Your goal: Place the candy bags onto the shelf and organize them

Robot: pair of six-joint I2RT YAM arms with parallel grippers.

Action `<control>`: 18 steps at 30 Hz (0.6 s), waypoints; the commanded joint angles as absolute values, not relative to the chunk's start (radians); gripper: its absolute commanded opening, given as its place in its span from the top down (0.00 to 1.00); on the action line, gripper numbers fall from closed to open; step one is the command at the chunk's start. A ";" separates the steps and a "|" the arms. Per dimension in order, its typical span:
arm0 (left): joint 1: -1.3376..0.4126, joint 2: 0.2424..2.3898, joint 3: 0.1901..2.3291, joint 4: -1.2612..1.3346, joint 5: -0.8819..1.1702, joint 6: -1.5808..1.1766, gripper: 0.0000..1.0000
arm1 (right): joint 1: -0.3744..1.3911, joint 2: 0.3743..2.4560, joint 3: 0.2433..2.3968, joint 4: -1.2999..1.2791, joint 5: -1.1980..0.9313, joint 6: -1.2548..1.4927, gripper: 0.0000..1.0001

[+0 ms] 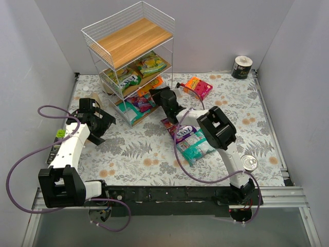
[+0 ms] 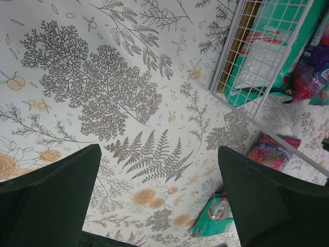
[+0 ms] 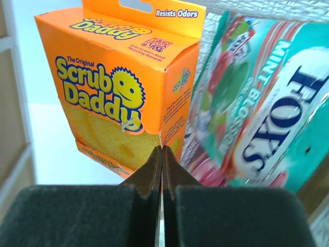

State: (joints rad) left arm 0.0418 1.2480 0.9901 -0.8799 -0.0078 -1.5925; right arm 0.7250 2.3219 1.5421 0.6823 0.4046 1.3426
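Partly done: yellow-green bags on the shelf's middle tier, purple and teal bags on the bottom tier beside a Scrub Daddy box. Left to shelve: purple Fox's bag and teal bag, both on the table. Right gripper pinched together on nothing at the bottom tier; left gripper spread wide, empty.

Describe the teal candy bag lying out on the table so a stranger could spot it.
Start at the white wire shelf at the table's far left, then come toward the near edge, alongside the right arm. On the floral cloth there, the teal bag lies nearest the arms' bases, beside a purple bag.
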 commanded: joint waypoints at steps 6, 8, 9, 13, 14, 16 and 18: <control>0.038 1.189 0.947 -0.830 -0.002 -1.572 0.02 | 0.730 2.065 1.407 0.504 0.333 1.425 0.99; 0.038 1.180 0.940 -0.816 0.032 -1.571 0.02 | 0.733 1.994 1.352 0.414 0.331 1.440 0.99; 0.038 1.175 0.934 -0.812 0.035 -1.571 0.02 | 0.736 1.968 1.330 0.394 0.340 1.440 0.99; 0.038 1.157 0.905 -0.790 0.055 -1.566 0.02 | 0.736 1.841 1.254 0.232 0.364 1.443 0.99; 0.038 1.148 0.900 -0.787 0.060 -1.566 0.02 | 0.736 1.816 1.218 0.209 0.374 1.454 0.99; 0.038 1.137 0.884 -0.778 0.067 -1.563 0.02 | 0.739 1.742 1.178 0.165 0.405 1.446 0.99; 0.038 1.123 0.873 -0.773 0.080 -1.559 0.02 | 0.741 1.694 1.134 0.123 0.428 1.454 0.99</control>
State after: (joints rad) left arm 0.0418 1.1755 0.8993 -0.8009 0.0467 -1.5799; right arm 0.7349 1.8172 1.1961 0.2451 0.3538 1.4372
